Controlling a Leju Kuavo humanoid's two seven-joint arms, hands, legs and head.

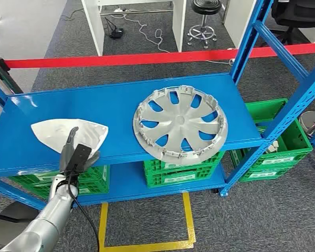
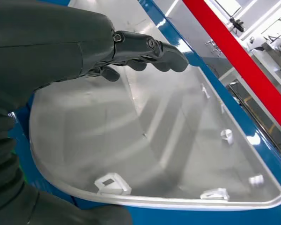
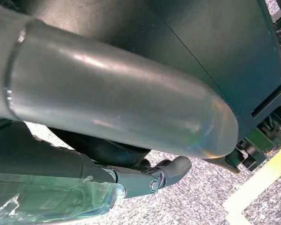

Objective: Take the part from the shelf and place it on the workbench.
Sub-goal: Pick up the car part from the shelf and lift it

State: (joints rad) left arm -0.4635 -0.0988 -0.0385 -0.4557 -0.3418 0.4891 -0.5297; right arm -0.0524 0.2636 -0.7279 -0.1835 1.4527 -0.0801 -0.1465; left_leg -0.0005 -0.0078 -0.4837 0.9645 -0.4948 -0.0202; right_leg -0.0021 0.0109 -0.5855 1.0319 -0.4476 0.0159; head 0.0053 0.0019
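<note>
The flat, pale grey plastic part with one pointed end [image 1: 69,134] is lying on the blue metal shelf [image 1: 116,107]. The left robot hand [image 1: 74,155] is stretched over the part's near edge, fingers [image 2: 150,49] apart above it, nothing gripped. The round silver wheel cover [image 1: 180,122] is seen well off to this hand's right. The right robot hand [image 3: 146,180] is hung low over grey carpet; whether it is closed cannot be told.

The part [image 1: 64,132], a pale grey triangular panel with one rounded corner and small white clips along its rim, lies flat on the blue shelf [image 1: 116,105], near the front edge at its left end.
</note>
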